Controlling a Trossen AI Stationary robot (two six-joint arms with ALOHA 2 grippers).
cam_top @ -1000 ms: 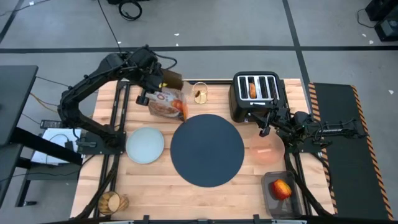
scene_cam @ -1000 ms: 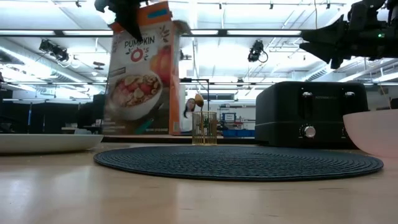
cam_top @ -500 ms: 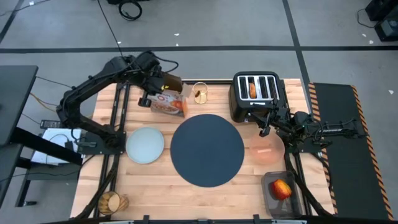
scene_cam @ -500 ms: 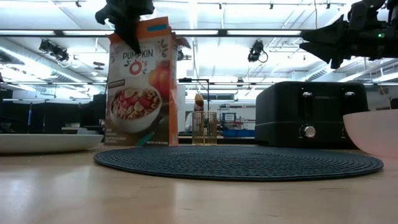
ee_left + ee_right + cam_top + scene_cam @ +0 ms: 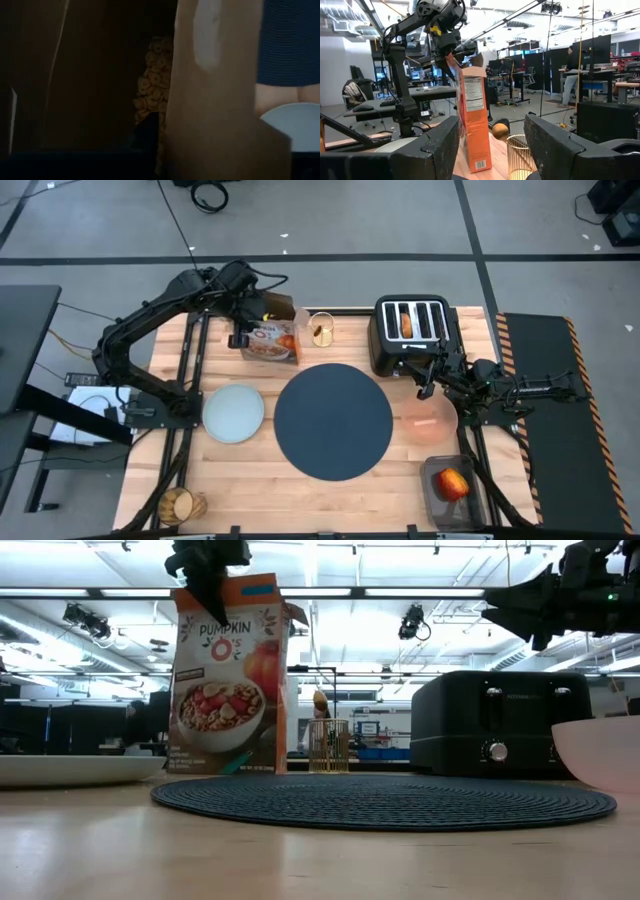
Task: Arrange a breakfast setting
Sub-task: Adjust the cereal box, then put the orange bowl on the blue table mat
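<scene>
Since a second ago I have brought the tall orange cardboard cereal box (image 5: 227, 680) from a tilt down to upright; it now stands on the wooden table (image 5: 240, 470) just behind the large round navy woven placemat (image 5: 333, 420). My left gripper (image 5: 238, 308) sits at its open top flap, and I cannot tell whether my fingers have let go yet. To finish well I would spread them fully, then lift straight up so the flap does not drag the box over. My right gripper (image 5: 424, 376) waits half open above the pinkish bowl (image 5: 432, 423).
</scene>
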